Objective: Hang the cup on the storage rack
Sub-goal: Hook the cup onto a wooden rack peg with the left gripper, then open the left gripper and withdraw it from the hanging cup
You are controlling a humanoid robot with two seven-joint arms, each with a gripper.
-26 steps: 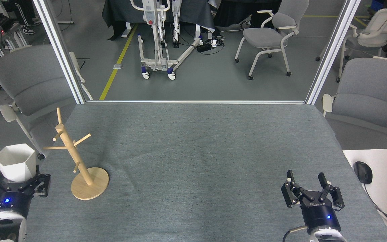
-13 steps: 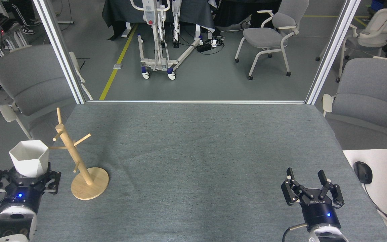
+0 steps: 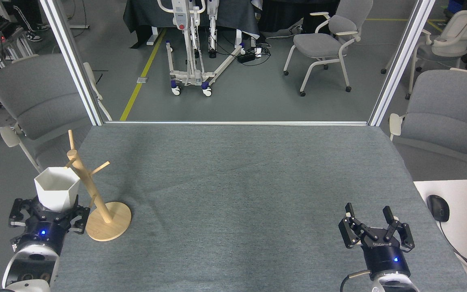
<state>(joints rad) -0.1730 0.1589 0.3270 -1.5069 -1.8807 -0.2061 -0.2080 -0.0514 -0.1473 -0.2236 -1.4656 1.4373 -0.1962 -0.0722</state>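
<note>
- left gripper (image 3: pixel 51 211) at near-left, just left of the storage rack (image 3: pixel 95 198); fingers clamped on the base of the cup (image 3: pixel 57 188), mouth up.
- cup is off the table, carried upright, its right side overlapping the rack post and the left-pointing pegs in head view. Can't tell whether it touches them or sits in front.
- right gripper (image 3: pixel 371 227) far to the right of the rack, near table edge, jaws spread, holding nothing. Idle.
- rack: round disc base flat on the grey table cover (image 3: pixel 237 182), post leaning in view, thin pegs angled up on both sides. One peg pointing right is free, top peg behind the post also free.
- no handle visible on the cup from here, so my read is it goes mouth-down over a peg.
- step in hand: transport/approach done-ish, hang not yet made. Cup not on any peg.
- next move needs: wrist roll to tip the mouth toward a peg tip, align with the peg axis, slide on, then release.
- risk: rack is light, a sideways nudge could tip or shift it.
- beyond the rack: table far edge, frame posts, chairs (image 3: pixel 330 36). Irrelevant.
</note>
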